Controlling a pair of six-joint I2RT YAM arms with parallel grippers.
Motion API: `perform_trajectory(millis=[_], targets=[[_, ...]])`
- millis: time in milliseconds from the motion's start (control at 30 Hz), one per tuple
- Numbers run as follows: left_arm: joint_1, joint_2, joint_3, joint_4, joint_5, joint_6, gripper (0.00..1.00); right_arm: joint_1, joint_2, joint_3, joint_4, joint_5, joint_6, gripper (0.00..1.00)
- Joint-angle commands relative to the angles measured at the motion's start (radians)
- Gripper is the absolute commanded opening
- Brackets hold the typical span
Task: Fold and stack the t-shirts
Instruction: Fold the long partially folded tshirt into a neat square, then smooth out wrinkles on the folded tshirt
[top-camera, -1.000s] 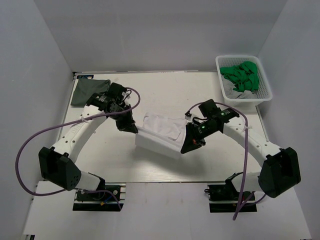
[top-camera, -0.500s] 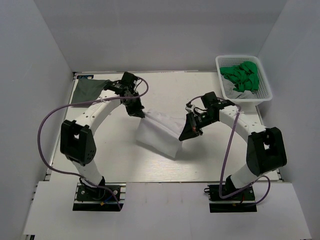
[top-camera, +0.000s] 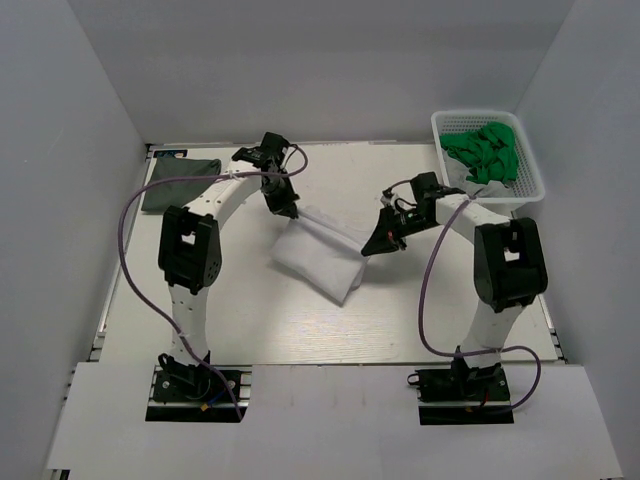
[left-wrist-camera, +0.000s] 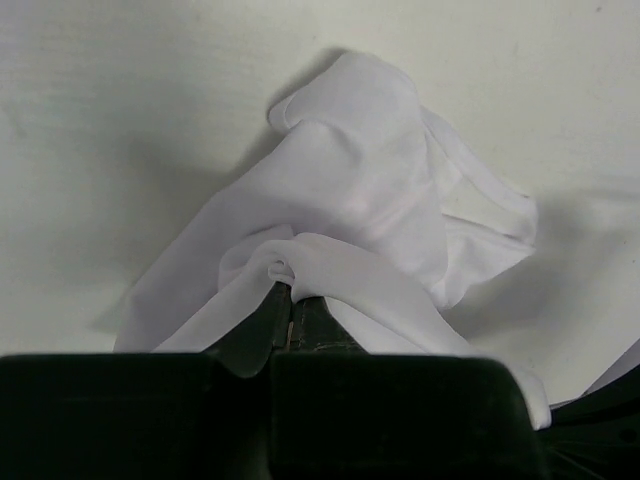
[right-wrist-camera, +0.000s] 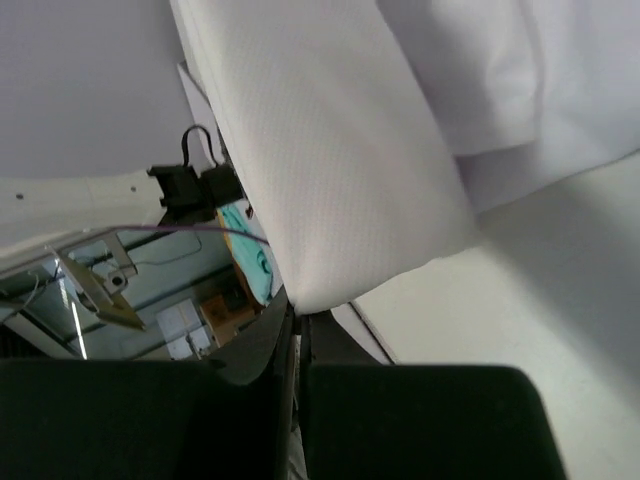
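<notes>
While pinched at two upper corners, sags onto mid-table (top-camera: 240, 320) as a limp, smooth fold: white shirt (top-camera: 318, 258), one of two. Dark shirt (top-camera: 178, 183) folded flat at the far left corner, well apart from the white one.

Two claws, both fully closed on the white shirt: left gripper (top-camera: 288, 208) on its left corner, right gripper (top-camera: 381, 243) on its right corner, with a raised edge of cloth strung between them. From the left wrist, cloth bunched and twisted over the dark fingers (left-wrist-camera: 262, 335), no gap showing. From the right wrist, a fine dimpled weave, its hem caught at the fingertips.

Hard to make out: sleeves and collar lost in the folds, lower layers hidden under the top one.

One basket (top-camera: 530, 187), white plastic lattice, at the far right corner, holding crumpled green cloth (top-camera: 485, 150) of uncertain kind over something pale, mostly covered.
</notes>
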Motion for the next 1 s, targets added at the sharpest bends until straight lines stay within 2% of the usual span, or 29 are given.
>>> perform_trajectory(millis=[0,33,67,100,133,167,233,300,400,500,533,600,700,833,967], targets=[[0.036,0.038,0.077,0.086,-0.055,0.000,0.07,-0.035,0.061,0.086,0.051,0.013,0.011,0.00],[0.036,0.056,0.103,0.098,-0.055,0.000,0.29,-0.046,0.119,0.151,0.062,0.021,0.006,0.10],[0.036,0.075,0.121,0.107,-0.046,0.000,0.47,-0.049,0.142,0.181,0.064,0.039,0.005,0.27],[0.045,0.093,0.141,0.107,-0.031,0.000,0.70,-0.057,0.164,0.205,0.062,0.057,0.016,0.38],[0.045,0.128,0.194,0.123,-0.017,0.016,0.99,-0.077,0.203,0.236,0.050,0.093,0.023,0.55],[0.045,0.147,0.230,0.103,-0.017,0.016,1.00,-0.081,0.236,0.312,0.032,0.091,0.020,0.90],[0.045,0.158,0.310,0.063,-0.017,0.037,1.00,-0.092,0.251,0.372,-0.004,0.130,0.022,0.90],[0.045,0.141,0.307,0.063,-0.032,0.052,1.00,-0.086,0.230,0.420,-0.042,0.217,0.010,0.90],[0.033,0.039,0.226,0.136,-0.020,0.077,1.00,-0.083,0.140,0.381,-0.036,0.312,0.016,0.90],[0.010,-0.042,0.041,0.225,0.024,0.089,1.00,-0.057,0.043,0.274,0.008,0.354,0.048,0.90],[0.010,-0.089,-0.001,0.285,0.088,0.089,1.00,-0.051,0.031,0.252,0.021,0.340,0.063,0.90],[0.001,-0.129,-0.108,0.342,0.121,0.099,1.00,-0.019,-0.017,0.166,0.091,0.312,0.088,0.90],[-0.019,-0.152,-0.185,0.416,0.178,0.089,1.00,0.027,-0.032,0.111,0.198,0.274,0.131,0.90],[-0.041,-0.097,-0.225,0.449,0.178,0.089,1.00,0.067,0.022,0.112,0.273,0.242,0.166,0.90],[-0.041,-0.019,-0.234,0.390,0.120,0.089,1.00,0.069,0.101,0.115,0.324,0.252,0.203,0.90]])
